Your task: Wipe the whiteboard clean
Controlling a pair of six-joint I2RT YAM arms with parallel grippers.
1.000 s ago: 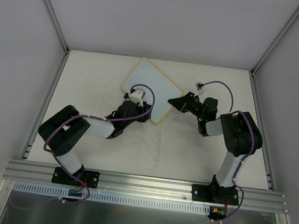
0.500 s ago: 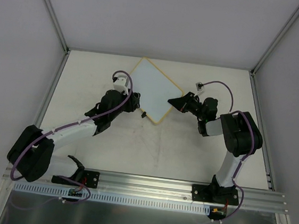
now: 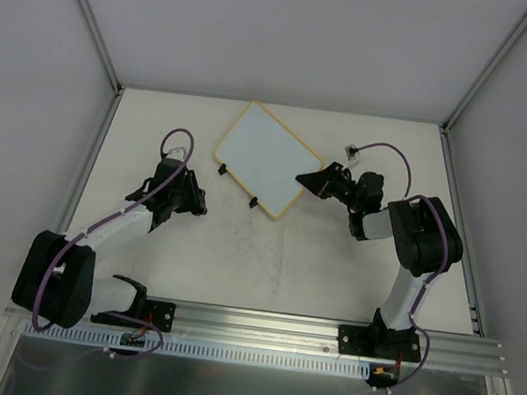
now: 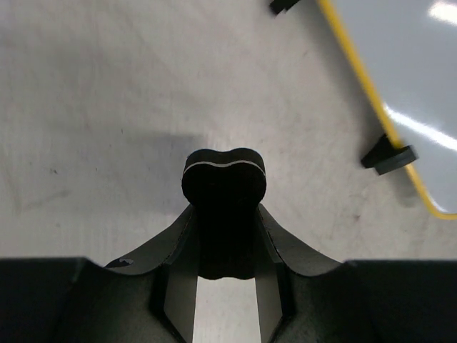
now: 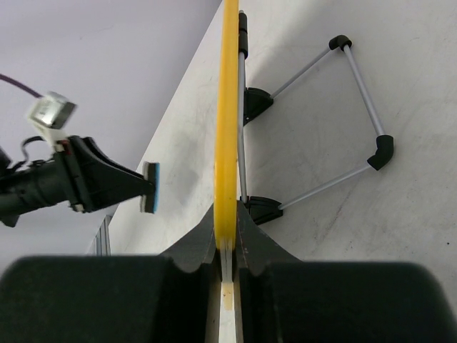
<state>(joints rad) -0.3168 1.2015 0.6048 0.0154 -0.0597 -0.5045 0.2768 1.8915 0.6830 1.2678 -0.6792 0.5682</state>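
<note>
The right claw pinches the whiteboard by its yellow edge, apparently to steady it for wiping, while the left claw clamps the black eraser over the table, the whiteboard lying ahead to its right.

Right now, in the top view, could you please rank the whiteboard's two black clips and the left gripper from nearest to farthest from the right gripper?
1. Right-hand clip, just left of the right gripper.
2. Left-hand clip, farther left along the whiteboard edge.
3. Left gripper, holding the eraser, far left.
</note>
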